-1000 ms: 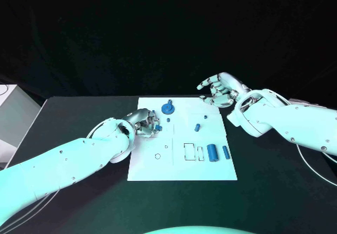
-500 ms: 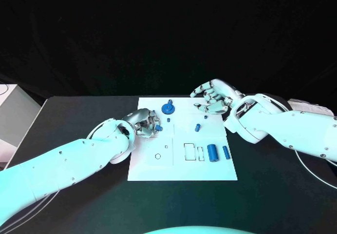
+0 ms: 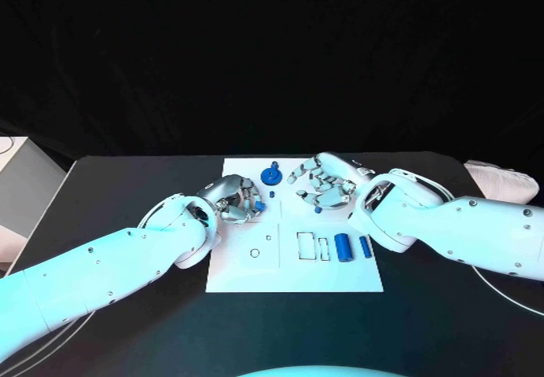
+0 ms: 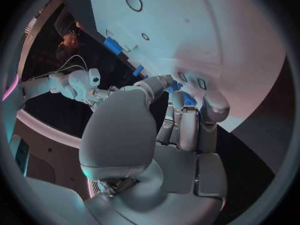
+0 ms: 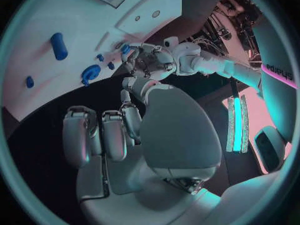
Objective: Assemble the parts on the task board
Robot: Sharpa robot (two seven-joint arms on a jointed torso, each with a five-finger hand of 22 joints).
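The white task board [image 3: 244, 271] lies in the middle of the black table [image 3: 125, 196], with two blue cylinders [image 3: 343, 246] lying near its right edge and a blue knobbed part [image 3: 272, 174] near its far edge. The left robot hand [image 3: 231, 198] stays at the board's left edge, pinching a small blue part [image 3: 259, 206]. Since a second ago the right robot hand [image 3: 321, 184] has swung in from beyond the board's far right corner and now hangs over the board, fingers loosely curled and empty; no writing on the board is readable.

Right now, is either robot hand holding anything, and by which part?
The left robot hand pinches a small blue part between its fingertips; which part of it cannot be told. The right robot hand holds nothing.
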